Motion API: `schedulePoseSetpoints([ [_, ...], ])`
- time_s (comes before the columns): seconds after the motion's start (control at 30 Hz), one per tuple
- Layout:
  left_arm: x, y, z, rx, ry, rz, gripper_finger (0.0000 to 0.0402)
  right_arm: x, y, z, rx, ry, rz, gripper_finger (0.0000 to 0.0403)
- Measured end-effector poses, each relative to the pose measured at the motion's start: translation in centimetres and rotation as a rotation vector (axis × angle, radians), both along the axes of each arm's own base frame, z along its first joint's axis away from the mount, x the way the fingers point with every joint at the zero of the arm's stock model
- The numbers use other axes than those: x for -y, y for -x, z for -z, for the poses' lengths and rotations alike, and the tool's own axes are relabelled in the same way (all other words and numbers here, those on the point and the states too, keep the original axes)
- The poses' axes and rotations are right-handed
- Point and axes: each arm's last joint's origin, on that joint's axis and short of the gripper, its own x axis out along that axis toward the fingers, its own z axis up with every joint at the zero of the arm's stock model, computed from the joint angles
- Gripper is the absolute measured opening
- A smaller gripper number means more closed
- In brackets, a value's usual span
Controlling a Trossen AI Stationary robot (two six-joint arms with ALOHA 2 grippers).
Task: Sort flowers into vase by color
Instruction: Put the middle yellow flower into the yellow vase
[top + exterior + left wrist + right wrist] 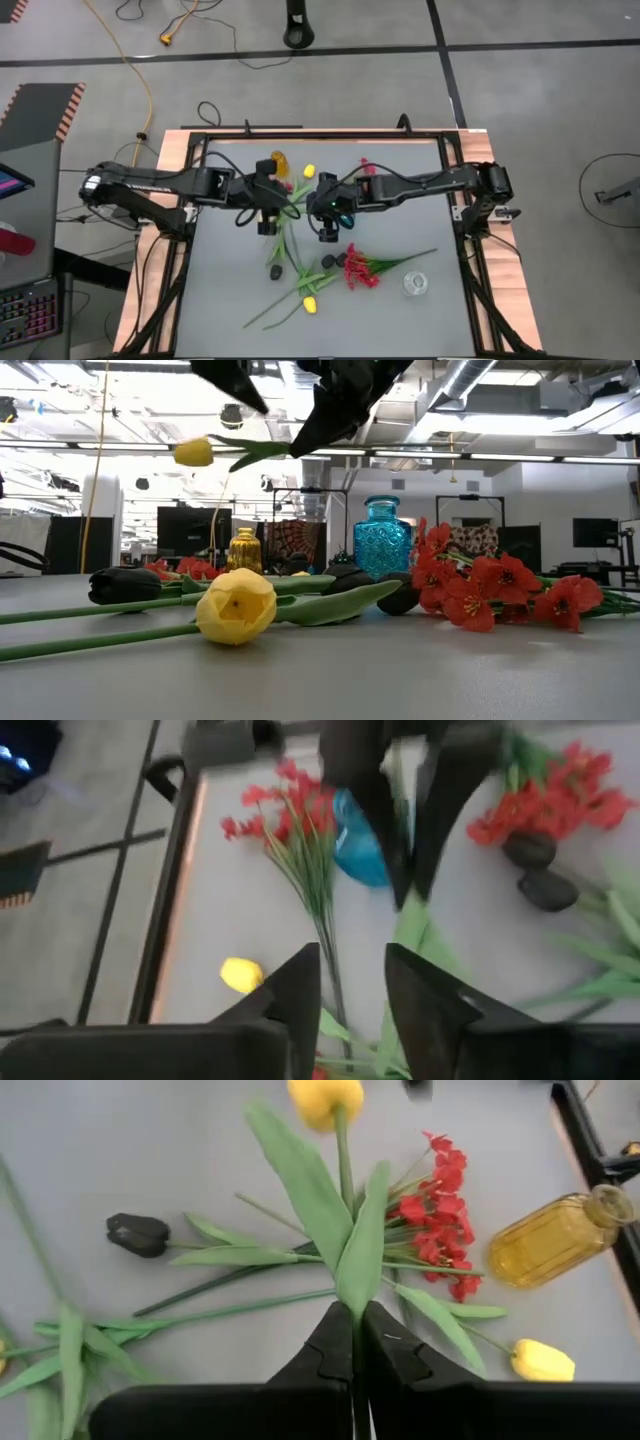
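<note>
Right tool (pixel 355 1342) grips a yellow tulip (pixel 325 1098) aloft; left tool (pixel 350 990) open (most flowers (pixel 300 285) still litter the worktop (pixel 420 330)).

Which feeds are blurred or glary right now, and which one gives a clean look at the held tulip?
Left wrist view: motion-smeared, red spray and blue vase soft. Low view: bright ceiling lights behind, the arms overhead dark silhouettes; near yellow tulip sharp. Right wrist view: cleanest, right hand shut on the held tulip's stem, amber vase crisp. High view: even light, flowers small.
</note>
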Motion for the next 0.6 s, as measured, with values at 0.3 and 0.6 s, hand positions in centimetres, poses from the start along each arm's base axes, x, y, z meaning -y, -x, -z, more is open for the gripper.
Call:
schedulePoseSetpoints([
  [0.3,0.1,2.3,-4.3,-0.04,0.117,-0.094,0.0137,2.8,1.2,-2.6,0.083,0.089,0.165,0.0035],
  [0.6,0.6,3.5,-0.3,0.027,0.259,-0.12,0.0137,5.4,3.2,-6.3,0.22,0.162,0.306,0.0036],
])
